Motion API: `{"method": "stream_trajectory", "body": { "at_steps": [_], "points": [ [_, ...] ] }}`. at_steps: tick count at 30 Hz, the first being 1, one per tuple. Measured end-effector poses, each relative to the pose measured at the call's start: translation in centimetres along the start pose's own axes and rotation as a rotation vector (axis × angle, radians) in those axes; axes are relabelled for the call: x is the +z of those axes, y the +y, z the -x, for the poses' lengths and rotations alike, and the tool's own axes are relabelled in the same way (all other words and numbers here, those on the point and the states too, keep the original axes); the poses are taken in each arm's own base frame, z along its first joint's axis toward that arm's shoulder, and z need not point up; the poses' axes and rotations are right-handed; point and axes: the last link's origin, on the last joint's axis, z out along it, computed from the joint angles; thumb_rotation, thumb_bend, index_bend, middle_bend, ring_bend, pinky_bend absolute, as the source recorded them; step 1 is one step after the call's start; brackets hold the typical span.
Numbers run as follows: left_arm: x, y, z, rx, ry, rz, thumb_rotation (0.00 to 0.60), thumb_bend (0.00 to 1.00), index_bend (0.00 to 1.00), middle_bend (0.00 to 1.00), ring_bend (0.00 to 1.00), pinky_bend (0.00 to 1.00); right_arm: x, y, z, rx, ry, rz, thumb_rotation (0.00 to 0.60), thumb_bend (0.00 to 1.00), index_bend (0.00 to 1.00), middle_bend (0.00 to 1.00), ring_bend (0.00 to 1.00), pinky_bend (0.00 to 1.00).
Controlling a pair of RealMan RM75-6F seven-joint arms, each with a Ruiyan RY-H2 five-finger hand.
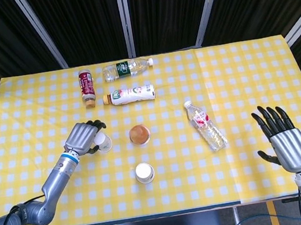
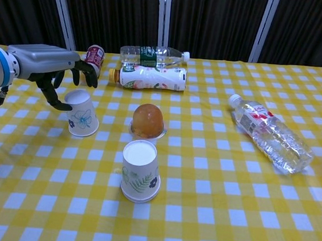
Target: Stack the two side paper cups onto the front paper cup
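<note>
Yellow-and-white checked tablecloth [image 1: 235, 71] [image 2: 288, 218] over whole table, dark curtains behind.

Landmark: front upside-down white paper cup with leaf print [image 1: 145, 173] [image 2: 140, 171], near front edge, centre-left.

Left metal hand with black fingers [image 1: 82, 138] [image 2: 52, 67] back-left of front cup, hovering over and around top of left cup. Fingers curled, fingertips [image 2: 89, 79] draped past far side of cup, thumb down on cup's left side. Contact unclear in both views, so cannot tell if gripping or just cupped around it.

Right metal hand with black fingers [image 1: 284, 139] far right of front cup, near front-right table edge. Fingers spread and extended, holding nothing. Head view only.

Clear plastic water bottle with red label [image 1: 205, 125] [image 2: 269, 132] lying on its side, back-right of front cup.

Clear bottle with green label [image 1: 127, 68] [image 2: 153, 55] lying flat, far behind front cup. White bottle with pink-green label and yellow cap [image 1: 130, 94] [image 2: 149, 76] lying just in front of it. Dark red bottle with tan cap [image 1: 86, 87] [image 2: 91, 61] lying left of those two.

Left upside-down white paper cup with blue flower print [image 1: 103, 142] [image 2: 80, 113] back-left of front cup, upright on its rim, under left hand.

Orange-brown translucent upside-down cup [image 1: 139, 134] [image 2: 148, 121] directly behind front cup, apart from it, right of left cup.

Nothing stacked on front cup.
</note>
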Motion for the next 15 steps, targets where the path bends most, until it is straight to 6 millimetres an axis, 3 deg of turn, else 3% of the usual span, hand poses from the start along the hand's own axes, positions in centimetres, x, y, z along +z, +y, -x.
{"method": "stream_trajectory", "body": {
  "at_steps": [7,15],
  "points": [
    [0.54,0.26,0.38,-0.022,-0.014,-0.009,0.600,0.30,0.45,0.38,0.44,0.61,-0.07,0.22,-0.22,0.004,0.012,0.006,0.600,0.00,0.00,0.00,0.00,0.00],
    [0.66,0.34,0.03,-0.023,0.010,-0.017,0.600,0.30,0.47,0.39,0.45,0.62,-0.13,0.32,-0.35,0.006,0.020,0.007,0.600,0.00,0.00,0.00,0.00,0.00]
  ]
}}
